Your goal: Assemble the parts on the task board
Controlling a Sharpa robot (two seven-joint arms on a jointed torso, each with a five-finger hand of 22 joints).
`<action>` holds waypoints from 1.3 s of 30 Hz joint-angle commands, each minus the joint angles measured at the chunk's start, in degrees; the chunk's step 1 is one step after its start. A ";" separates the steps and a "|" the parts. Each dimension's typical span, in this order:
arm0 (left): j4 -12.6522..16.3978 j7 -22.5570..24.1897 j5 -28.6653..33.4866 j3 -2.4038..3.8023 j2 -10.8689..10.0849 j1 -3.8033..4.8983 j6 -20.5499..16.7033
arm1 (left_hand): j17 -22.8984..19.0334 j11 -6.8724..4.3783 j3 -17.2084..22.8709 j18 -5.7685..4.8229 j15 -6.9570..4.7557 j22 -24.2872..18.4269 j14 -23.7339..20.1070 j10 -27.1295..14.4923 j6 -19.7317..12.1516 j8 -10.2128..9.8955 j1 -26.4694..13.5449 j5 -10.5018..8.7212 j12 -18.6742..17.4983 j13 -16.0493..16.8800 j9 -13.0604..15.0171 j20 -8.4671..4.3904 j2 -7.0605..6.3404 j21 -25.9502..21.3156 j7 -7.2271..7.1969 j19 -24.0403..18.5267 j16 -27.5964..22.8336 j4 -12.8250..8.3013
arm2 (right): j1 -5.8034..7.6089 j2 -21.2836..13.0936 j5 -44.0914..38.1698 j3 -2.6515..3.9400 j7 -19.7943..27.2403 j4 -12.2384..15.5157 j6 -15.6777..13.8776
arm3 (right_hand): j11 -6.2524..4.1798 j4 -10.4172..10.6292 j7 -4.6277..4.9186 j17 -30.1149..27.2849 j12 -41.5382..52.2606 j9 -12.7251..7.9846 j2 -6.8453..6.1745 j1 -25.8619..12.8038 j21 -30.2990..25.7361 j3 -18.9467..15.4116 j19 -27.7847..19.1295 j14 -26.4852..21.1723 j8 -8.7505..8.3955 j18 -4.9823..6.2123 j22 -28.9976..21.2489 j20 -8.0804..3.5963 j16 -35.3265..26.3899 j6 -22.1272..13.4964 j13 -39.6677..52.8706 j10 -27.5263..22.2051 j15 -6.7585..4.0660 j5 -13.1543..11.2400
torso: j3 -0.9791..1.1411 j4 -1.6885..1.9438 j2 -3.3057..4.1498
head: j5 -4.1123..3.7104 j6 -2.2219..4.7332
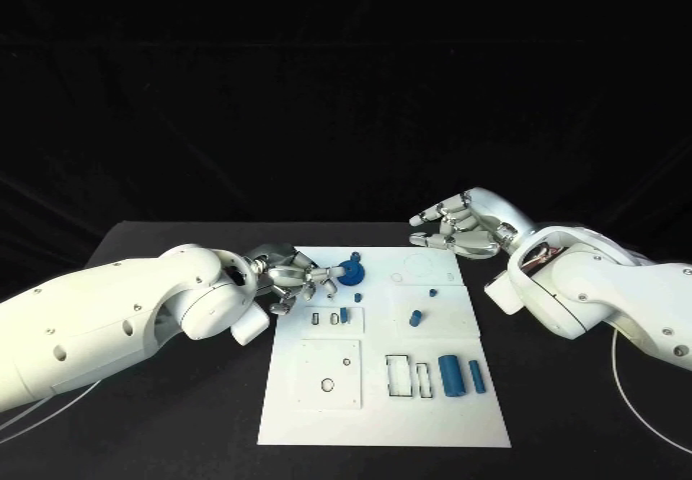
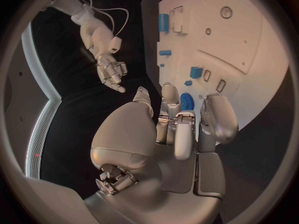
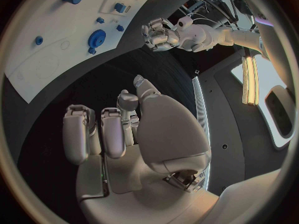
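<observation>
Left hand: the left hand [image 1: 286,277] moves through the air above the task board's [image 1: 325,410] left edge, fingers curled in well above the blue gear [image 1: 348,277]; whether they grip anything I cannot tell.
Right hand: the right hand [image 1: 459,225] hovers off the board's far right corner, fingers loosely curled, holding nothing.
Gear: stands near the board's far left corner.
Advice: judging by this, keep the fingertips low around the gear and press straight down, without tilting.
</observation>
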 commanded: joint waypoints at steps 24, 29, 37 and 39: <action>-12.93 -18.57 -25.59 -1.30 15.21 3.13 20.29 | 15.04 -1.44 -9.09 -0.60 -1.82 6.54 6.02 2.69 -5.75 13.84 -4.59 -1.58 12.20 13.56 13.16 -1.11 3.01 5.26 -2.12 1.65 0.24 0.22 | 0.28 0.24 6.89 -0.20 -0.54 -1.00 4.55 | 0.00 0.09 -0.14 1.18 -0.46 0.03 -0.15 0.54 -0.75 0.30 -1.15 2.96 0.31 1.10 -0.33 -0.03 -0.97 0.35 -0.58 -0.43 0.09 0.41 | 0.41 -0.16 -0.42 | 0.78 -0.94; -14.24 -18.69 -26.27 -1.44 16.36 3.11 21.45 | 15.04 -1.42 -9.32 -0.63 -1.81 6.72 6.02 2.68 -5.96 14.01 -4.56 -1.58 12.26 13.66 13.41 -1.10 3.07 5.38 -2.10 1.66 0.24 0.23 | 0.28 0.35 6.66 -0.21 -0.78 -1.12 4.78 | 0.00 0.11 -0.15 1.11 -0.63 0.03 -0.14 0.52 -0.80 0.30 -1.20 2.93 0.30 1.11 -0.41 -0.04 -1.04 0.35 -0.74 -0.52 0.09 0.55 | 0.39 -0.11 -0.39 | 0.78 -1.11; -15.33 -18.81 -26.51 -1.57 17.57 3.07 22.49 | 15.04 -1.41 -9.53 -0.65 -1.78 6.93 6.02 2.69 -6.31 14.41 -3.98 -1.56 12.37 13.83 13.96 -1.08 3.33 5.52 -2.10 1.65 0.24 0.05 | 0.27 0.58 6.45 -0.22 -1.04 -1.37 5.04 | -0.02 0.15 -0.17 1.06 -0.77 0.04 -0.10 0.51 -0.89 0.32 -1.27 2.91 0.31 1.14 -0.54 -0.04 -1.11 0.41 -0.90 -0.59 0.08 0.85 | 0.39 -0.07 -0.40 | 0.75 -1.41; -15.51 -18.84 -26.52 -1.65 17.78 3.06 22.68 | 15.04 -1.41 -9.54 -0.66 -1.78 6.99 6.02 2.68 -6.41 14.54 -3.70 -1.56 12.39 13.88 14.14 -1.08 3.44 5.56 -2.09 1.65 0.24 -0.02 | 0.27 0.64 6.42 -0.22 -1.10 -1.45 5.11 | -0.02 0.15 -0.17 1.05 -0.77 0.04 -0.10 0.51 -0.89 0.32 -1.27 2.91 0.31 1.14 -0.54 -0.04 -1.12 0.41 -0.90 -0.59 0.08 0.86 | 0.38 -0.08 -0.41 | 0.75 -1.43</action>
